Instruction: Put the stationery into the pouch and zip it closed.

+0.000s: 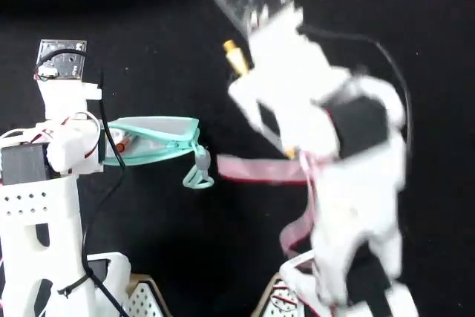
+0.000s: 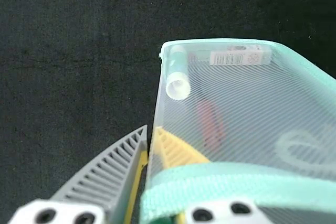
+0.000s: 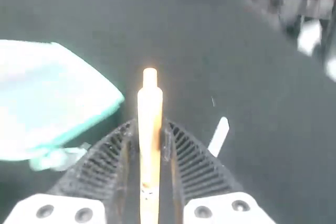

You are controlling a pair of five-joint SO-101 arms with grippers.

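Table [image 1: 163,243]: black cloth over the whole top, plain and matt.
Room: dark clutter past the far edge, too blurred to name.
Pouch [image 1: 156,139]: clear with mint-green trim, held up off the cloth left of centre, one end at the left arm and the other pointing toward the middle of the table.
Zip loop [image 1: 199,176]: mint green, hanging off the pouch's end nearest the middle.
Inside the pouch: a white-capped tube [image 2: 177,77] and beside it a red pen [image 2: 210,124], both seen through the wall.
Left claw [image 2: 151,132]: pinched on the pouch's edge, grey finger outside, yellow finger showing through the clear plastic.
Right claw [image 3: 148,124]: clamped tight on an orange pen [image 3: 149,98], held up off the cloth, right of the pouch and apart from it.
Pink strip [image 1: 260,169]: in the air between pouch and right arm; blurred, cannot tell what.
White sliver [image 3: 218,135]: on the cloth just beside the right claw.
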